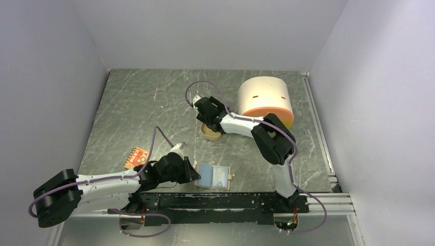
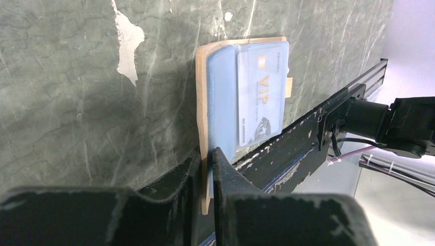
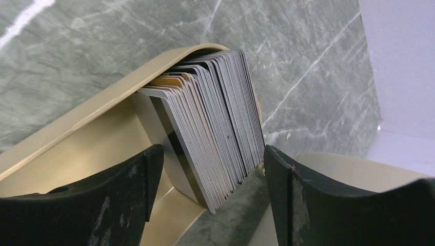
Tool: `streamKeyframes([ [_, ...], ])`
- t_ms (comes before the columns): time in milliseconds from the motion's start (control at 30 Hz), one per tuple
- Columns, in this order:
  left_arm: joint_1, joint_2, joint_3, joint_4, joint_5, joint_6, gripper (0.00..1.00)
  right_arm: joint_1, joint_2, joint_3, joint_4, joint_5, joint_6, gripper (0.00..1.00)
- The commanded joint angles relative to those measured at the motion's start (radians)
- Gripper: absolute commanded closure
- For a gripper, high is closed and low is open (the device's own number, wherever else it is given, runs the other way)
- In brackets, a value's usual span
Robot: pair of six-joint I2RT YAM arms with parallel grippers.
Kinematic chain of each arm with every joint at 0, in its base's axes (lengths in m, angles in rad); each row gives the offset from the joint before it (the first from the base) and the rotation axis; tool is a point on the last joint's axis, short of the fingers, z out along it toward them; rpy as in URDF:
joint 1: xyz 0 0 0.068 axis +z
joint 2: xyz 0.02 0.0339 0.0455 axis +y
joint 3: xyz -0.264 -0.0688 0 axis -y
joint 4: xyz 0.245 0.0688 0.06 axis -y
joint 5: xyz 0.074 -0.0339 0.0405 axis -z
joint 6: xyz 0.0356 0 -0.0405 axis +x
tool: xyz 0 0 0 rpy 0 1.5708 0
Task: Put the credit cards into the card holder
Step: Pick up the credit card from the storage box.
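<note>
The beige card holder (image 1: 214, 176) lies open near the table's front edge. A light blue credit card (image 2: 259, 97) marked VIP sits in its clear sleeve. My left gripper (image 2: 208, 159) is shut on the card holder's (image 2: 202, 77) near edge, pinching the tan cover and the sleeve; in the top view this left gripper (image 1: 196, 173) is at the holder's left side. My right gripper (image 3: 210, 171) is open, its fingers on either side of a leaning stack of several grey credit cards (image 3: 215, 123). The stack stands in a tan tin tray (image 3: 77, 118). From above, the right gripper (image 1: 206, 123) hangs over that tray (image 1: 211, 135).
A large cream rounded box with an orange front (image 1: 265, 100) stands behind the right arm. An orange-red dotted piece (image 1: 136, 156) lies behind the left arm. The black rail (image 1: 231, 200) runs along the near edge just beside the card holder.
</note>
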Motion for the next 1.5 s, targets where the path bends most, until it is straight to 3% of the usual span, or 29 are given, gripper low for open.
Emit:
streamKeyframes([
  [0,-0.004,-0.013,0.005,-0.011,-0.025,0.008,0.83,-0.010,0.036,0.027,0.052,0.087,-0.059,0.25],
  [1133,-0.004,-0.030,0.025,-0.067,-0.042,0.003,0.84,-0.018,-0.016,0.084,-0.047,0.068,0.009,0.54],
  [1467,-0.004,0.018,0.029,-0.019,-0.012,0.001,0.85,-0.016,-0.023,0.097,-0.086,0.070,0.045,0.67],
])
